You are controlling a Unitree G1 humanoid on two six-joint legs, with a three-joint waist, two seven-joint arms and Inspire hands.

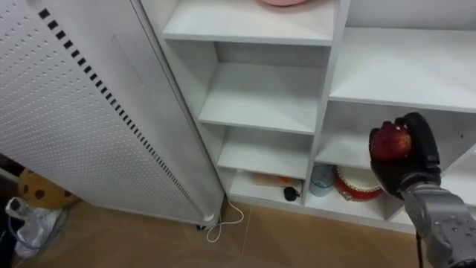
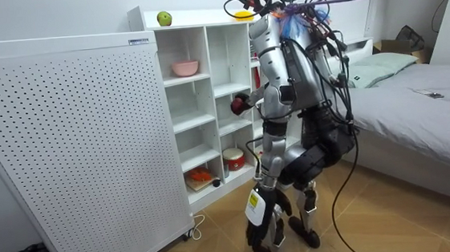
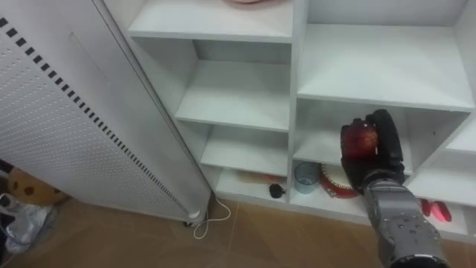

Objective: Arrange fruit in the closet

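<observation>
I hold a red apple [image 1: 391,143] in my right hand [image 1: 422,152], whose fingers are curled round it. It is raised in front of the white closet's [image 1: 326,88] right column, over a low compartment. In the room view I stand close before the closet with the red apple [image 2: 239,105] at mid-shelf height. A green apple [image 2: 164,18] and a yellow fruit [image 2: 240,14] lie on the closet's top. The shelves in the middle of the left column are bare.
A pink bowl [image 2: 186,68] sits on an upper shelf. On the bottom shelf stand a blue cup [image 1: 321,179], a red round tin [image 1: 355,183] and a small black thing [image 1: 290,193]. A white perforated panel [image 1: 67,112] stands at the left; a bed [image 2: 417,119] is behind me.
</observation>
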